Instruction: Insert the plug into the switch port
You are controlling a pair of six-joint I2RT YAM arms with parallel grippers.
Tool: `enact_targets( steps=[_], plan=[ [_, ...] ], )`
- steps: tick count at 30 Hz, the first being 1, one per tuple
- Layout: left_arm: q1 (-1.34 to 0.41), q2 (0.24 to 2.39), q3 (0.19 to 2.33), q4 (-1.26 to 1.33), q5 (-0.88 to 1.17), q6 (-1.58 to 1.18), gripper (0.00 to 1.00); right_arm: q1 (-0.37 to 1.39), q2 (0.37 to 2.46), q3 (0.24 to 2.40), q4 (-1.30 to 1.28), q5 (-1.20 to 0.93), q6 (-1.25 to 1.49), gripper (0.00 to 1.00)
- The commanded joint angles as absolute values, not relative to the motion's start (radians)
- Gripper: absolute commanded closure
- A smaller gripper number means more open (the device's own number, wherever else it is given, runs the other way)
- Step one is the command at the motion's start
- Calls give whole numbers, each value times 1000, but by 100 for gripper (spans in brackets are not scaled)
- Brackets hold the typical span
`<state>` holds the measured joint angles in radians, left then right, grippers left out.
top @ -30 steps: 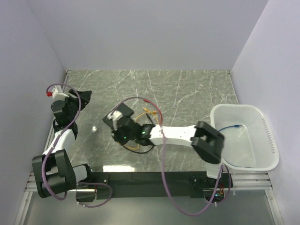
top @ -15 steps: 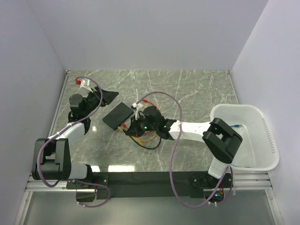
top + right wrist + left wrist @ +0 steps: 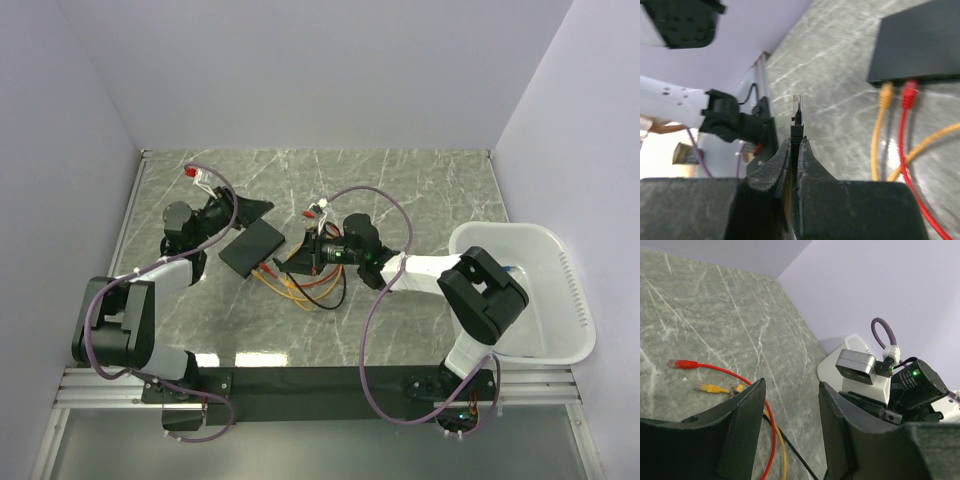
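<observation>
The right claw (image 3: 795, 145) is squeezed tight on the plug (image 3: 797, 116). The plug's clear tip sticks out past the fingertips, so the hold looks good.

The switch (image 3: 252, 247) is the flat black box lying on the table (image 3: 400, 180), between the 2 claws. A yellow plug (image 3: 885, 95) and a red plug (image 3: 910, 92) already sit in its near edge, side by side. In the right wrist view, the held plug is off to the left of the box and not touching it.

The left claw (image 3: 791, 390) is partly open and has nothing in it. From above, it hangs just beside the far corner of the switch.

The job now is to get the plug lined up. I think these things matter most:

1. Move the plug sideways until it faces a free hole next to the red plug. The edge is too dark to show which holes are free, so go slowly.
2. Point the tip straight at the edge, not at a slant. A slanted plug will bump the rim and stick.
3. Stay clear of the yellow and red wires (image 3: 300, 285) on the table, so they do not snag.
4. The box is light and may slide when pushed. The left claw can hold it or press against its far side first.
5. Push gently and straight.
</observation>
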<state>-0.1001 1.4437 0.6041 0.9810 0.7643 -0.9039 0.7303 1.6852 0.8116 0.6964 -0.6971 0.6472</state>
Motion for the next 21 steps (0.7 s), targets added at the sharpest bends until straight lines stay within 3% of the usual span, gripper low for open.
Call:
enact_targets(
  steps=[1, 16, 19, 21],
  plan=[
    [-113, 1451, 653, 1032, 792, -887, 48, 726, 1666, 808, 810, -776, 684, 100],
    [-123, 1433, 658, 983, 775, -850, 49, 727, 1651, 821, 790, -793, 667, 100],
    [-132, 1417, 681, 871, 733, -842, 50, 730, 1605, 831, 654, -631, 594, 100],
    [-138, 1390, 754, 688, 659, -807, 50, 753, 1560, 836, 470, -308, 487, 100]
  ],
)
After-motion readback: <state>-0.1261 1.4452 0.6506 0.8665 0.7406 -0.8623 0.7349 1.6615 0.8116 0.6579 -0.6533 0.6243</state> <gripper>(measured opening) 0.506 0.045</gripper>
